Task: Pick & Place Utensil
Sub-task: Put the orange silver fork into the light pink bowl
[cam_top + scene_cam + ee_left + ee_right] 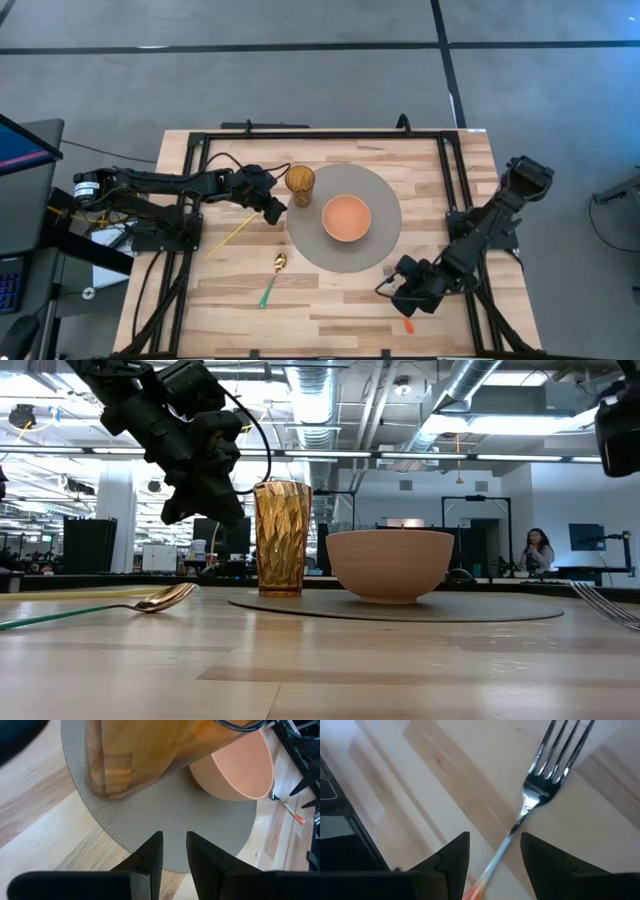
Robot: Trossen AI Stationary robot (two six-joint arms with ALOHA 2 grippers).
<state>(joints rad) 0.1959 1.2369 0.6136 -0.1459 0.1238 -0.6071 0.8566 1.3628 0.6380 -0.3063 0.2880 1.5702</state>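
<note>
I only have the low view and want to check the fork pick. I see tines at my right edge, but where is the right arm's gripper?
Observer: From above, the right gripper is over the fork, just off the placemat. That is on the robot's right side of the table.
Operator: Are the jaws lined up on it?
Observer: In the right wrist view they stand open, with the fork's shaft running between them.
Operator: Which way does the handle point?
Observer: Away from the placemat. Its orange tip lies nearer the table edge.
Operator: And is the left arm carrying anything?
Observer: No. The left gripper is empty, jaws slightly apart, at the placemat's edge by the amber glass.
</note>
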